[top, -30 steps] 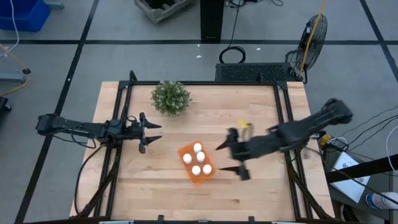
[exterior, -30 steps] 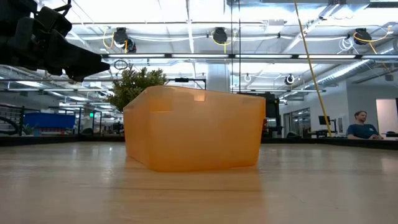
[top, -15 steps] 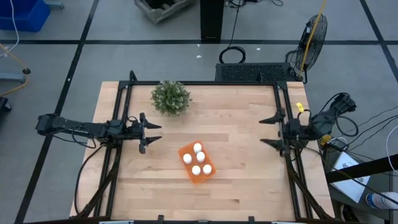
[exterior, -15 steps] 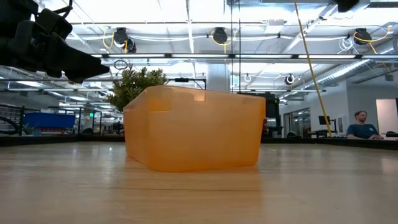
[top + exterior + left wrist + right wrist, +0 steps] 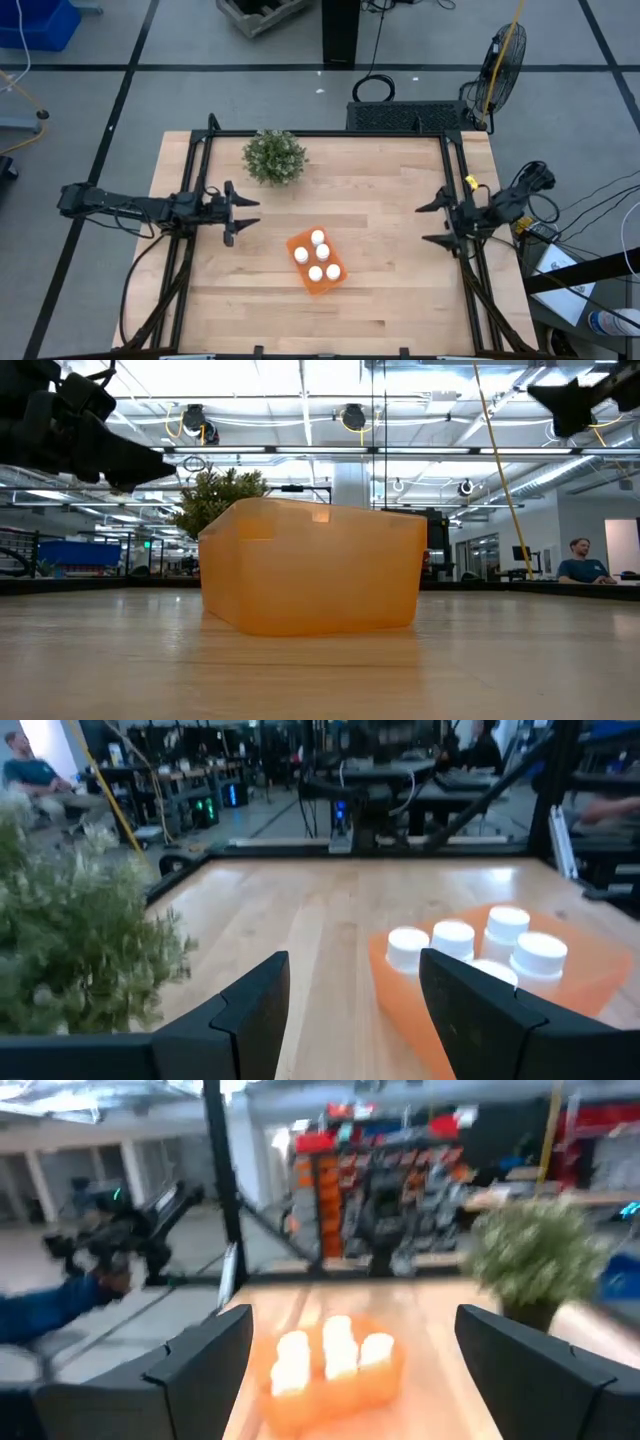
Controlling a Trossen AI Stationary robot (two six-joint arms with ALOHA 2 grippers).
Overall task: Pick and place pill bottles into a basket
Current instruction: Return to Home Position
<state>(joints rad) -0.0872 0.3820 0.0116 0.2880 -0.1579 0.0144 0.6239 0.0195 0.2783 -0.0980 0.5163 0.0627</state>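
The orange basket [image 5: 317,263] stands on the table's middle, toward the near edge, with several white pill bottles [image 5: 318,256] upright inside it; it also shows in the low view [image 5: 312,567], the left wrist view [image 5: 560,980] and the right wrist view [image 5: 330,1370]. My left gripper [image 5: 250,214] is open and empty at the table's left, level with the basket's far end. My right gripper [image 5: 428,222] is open and empty near the table's right rail.
A round green plant [image 5: 274,157] stands at the table's far left. Black rails [image 5: 195,190] run along the table's left and right sides. A person [image 5: 580,563] sits in the room beyond the table.
My right gripper has drawn back from beside the basket toward the table's right edge, open and empty, and now hovers by the right rail. The basket and bottles have stayed where they were.
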